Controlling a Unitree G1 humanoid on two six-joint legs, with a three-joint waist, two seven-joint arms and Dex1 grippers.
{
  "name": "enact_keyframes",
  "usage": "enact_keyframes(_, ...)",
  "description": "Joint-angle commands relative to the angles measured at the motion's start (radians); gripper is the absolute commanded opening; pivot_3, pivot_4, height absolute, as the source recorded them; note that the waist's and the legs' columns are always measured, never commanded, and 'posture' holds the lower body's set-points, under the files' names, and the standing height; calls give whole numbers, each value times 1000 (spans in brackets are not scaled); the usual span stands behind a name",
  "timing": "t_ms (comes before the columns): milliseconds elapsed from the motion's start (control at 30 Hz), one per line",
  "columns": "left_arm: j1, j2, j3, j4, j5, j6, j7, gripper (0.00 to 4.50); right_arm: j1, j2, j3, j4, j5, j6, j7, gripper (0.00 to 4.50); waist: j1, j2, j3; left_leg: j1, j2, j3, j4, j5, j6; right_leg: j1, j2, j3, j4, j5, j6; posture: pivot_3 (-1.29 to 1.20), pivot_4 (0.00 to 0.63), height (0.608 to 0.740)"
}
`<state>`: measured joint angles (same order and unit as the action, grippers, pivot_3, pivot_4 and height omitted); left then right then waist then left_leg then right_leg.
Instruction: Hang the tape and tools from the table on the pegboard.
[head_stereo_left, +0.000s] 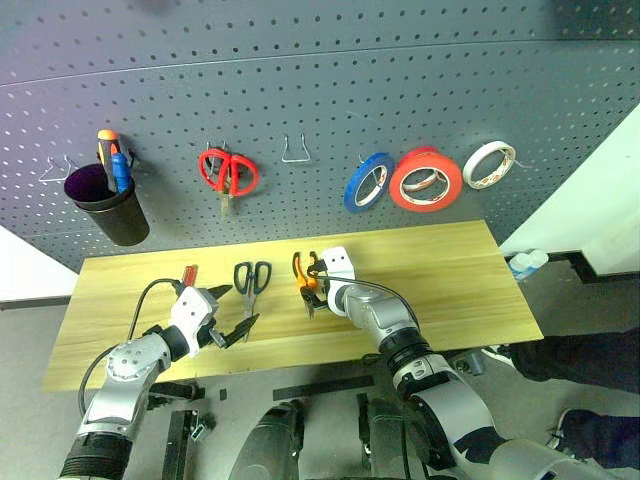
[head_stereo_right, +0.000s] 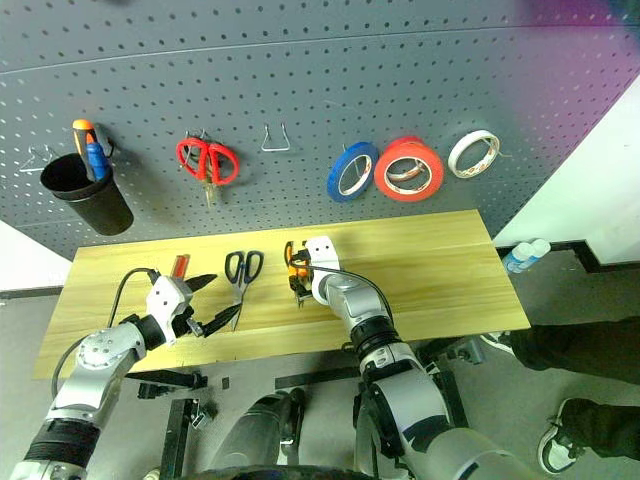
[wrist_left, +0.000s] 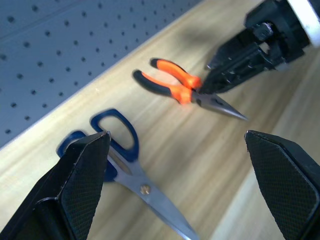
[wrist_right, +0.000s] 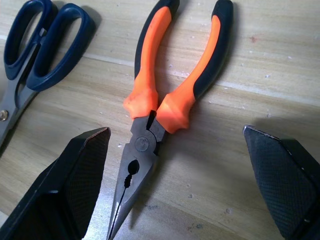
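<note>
Hovering over the pliers, jaws wide

Right gripper (wrist_right: 175, 165) hangs just above the pliers (wrist_right: 170, 85), fingers spread wide on either side, nothing held. Left gripper (head_stereo_left: 232, 312) is wide too, near the scissors (head_stereo_left: 250, 280) on the table (head_stereo_left: 450, 280). Red tool lies beside them. Up on the pegboard (head_stereo_left: 300, 90), the tape (head_stereo_left: 425, 179) already hangs between two smaller rolls.

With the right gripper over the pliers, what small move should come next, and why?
Probably lower the right gripper a little and close it on the pliers. Its jaws stand open on either side of the hinge, and the pliers lie flat and untouched on the table.
</note>
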<state>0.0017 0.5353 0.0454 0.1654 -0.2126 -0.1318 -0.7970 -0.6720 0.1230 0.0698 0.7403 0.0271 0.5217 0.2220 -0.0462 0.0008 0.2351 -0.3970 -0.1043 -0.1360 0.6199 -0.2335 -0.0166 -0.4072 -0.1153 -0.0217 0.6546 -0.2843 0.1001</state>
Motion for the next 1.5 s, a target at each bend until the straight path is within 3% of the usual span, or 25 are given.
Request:
enact_keyframes(33, 21, 13, 25, -54, -23, 15, -6, 4500, -14, 66, 19, -47, 18, -23, 9, 4443, 0, 0, 6, -1, 0, 0, 0, 0, 0, 0, 0, 0, 0, 0, 0, -5, 312, 740)
enact_keyframes(233, 17, 6, 41, -63, -40, 28, 1, 4500, -53, 83, -12, -16, 49, -44, -30, 4443, 0, -1, 19, -9, 0, 0, 0, 0, 0, -5, 0, 0, 0, 0, 0, -4, 320, 740)
enact_keyframes(633, 24, -1, 48, -71, -39, 38, 16, 4500, -170, 104, -61, 126, 110, -87, -60, 4443, 0, -2, 32, -11, 0, 0, -1, 1, -1, -7, 0, 0, 0, 0, 0, 10, 321, 740)
enact_keyframes(1033, 35, -3, 58, -83, -40, 40, 25, 4500, -269, 131, -56, 348, 87, -152, -131, 4443, 0, -6, 35, -11, 0, 0, -5, 2, -3, -10, 0, 0, 0, 0, 0, 33, 316, 740)
enact_keyframes(1500, 46, -7, 61, -93, -38, 46, 31, 4500, -285, 139, -54, 444, 52, -150, -160, 4443, 2, -6, 36, -12, 0, 0, -6, 2, -4, -12, 0, 0, 0, 0, 0, 39, 313, 740)
